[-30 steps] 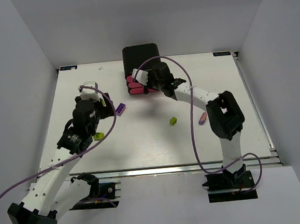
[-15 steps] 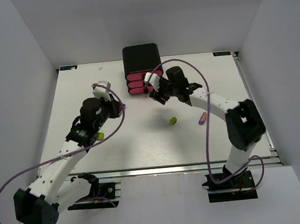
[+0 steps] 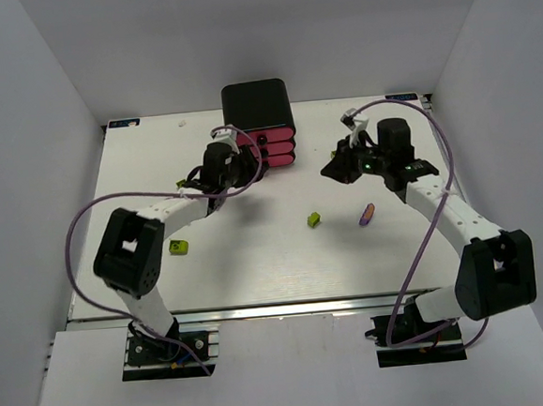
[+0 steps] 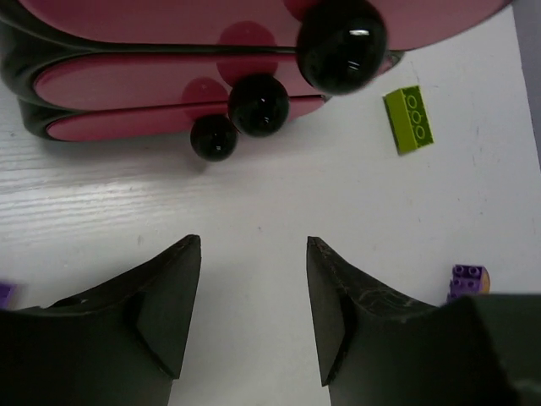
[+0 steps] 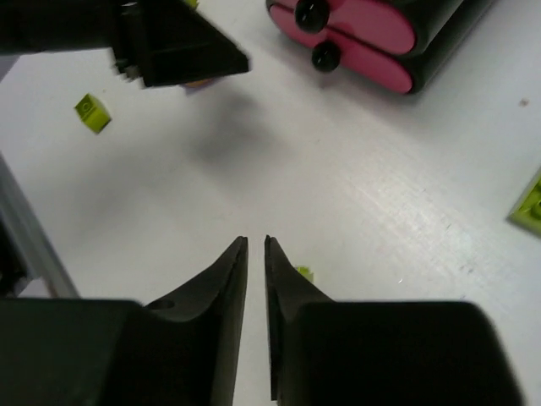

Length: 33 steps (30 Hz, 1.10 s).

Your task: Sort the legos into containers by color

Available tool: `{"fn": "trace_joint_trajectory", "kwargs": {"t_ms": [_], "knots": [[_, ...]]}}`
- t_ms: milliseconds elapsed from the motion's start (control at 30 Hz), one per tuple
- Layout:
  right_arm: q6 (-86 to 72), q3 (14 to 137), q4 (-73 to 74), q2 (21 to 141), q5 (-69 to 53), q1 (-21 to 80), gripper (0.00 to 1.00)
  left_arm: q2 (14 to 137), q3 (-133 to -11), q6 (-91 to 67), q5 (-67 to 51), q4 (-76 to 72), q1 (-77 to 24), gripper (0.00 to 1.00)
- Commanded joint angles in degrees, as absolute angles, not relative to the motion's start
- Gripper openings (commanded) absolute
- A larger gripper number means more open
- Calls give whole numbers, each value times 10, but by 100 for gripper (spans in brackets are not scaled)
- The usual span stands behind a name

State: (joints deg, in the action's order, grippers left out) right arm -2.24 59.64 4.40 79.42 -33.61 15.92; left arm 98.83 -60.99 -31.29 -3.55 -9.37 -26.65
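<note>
The black cabinet stands at the back middle with three pink drawers facing forward; their knobs show in the left wrist view. My left gripper is open and empty just in front of the drawers, jaws wide apart. My right gripper is shut and empty, off to the drawers' right, above bare table. One lime brick and a purple brick lie mid-table; another lime brick lies at the left.
White walls close in the table on three sides. The left wrist view shows a lime brick right of the knobs and a purple brick by the right finger. The right wrist view shows the drawers and a lime brick.
My left gripper has swung from the table's left side up to the drawers' front. My right gripper has drawn back from the drawers to their right. The purple brick at the left is hidden now.
</note>
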Motion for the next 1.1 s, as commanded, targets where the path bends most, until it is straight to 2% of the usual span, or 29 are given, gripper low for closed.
{"fn": "trace_joint_trajectory", "kwargs": {"t_ms": [0, 267, 567, 700, 833, 1067], "knots": [[-69, 562, 7, 734, -423, 138, 21, 1029, -656, -346, -12, -148, -273, 63], [-49, 544, -10, 701, -469, 108, 26, 1093, -696, -345, -9, -199, -273, 65], [-54, 541, -13, 696, -489, 93, 27, 1121, -694, -357, 54, -245, -279, 64], [-56, 532, -22, 690, -490, 87, 27, 1129, -689, -367, 69, -270, -279, 60], [-62, 526, -30, 689, -497, 83, 27, 1134, -686, -381, 71, -289, -279, 52], [-63, 524, -31, 696, -499, 80, 26, 1138, -689, -386, 66, -289, -279, 43]]}}
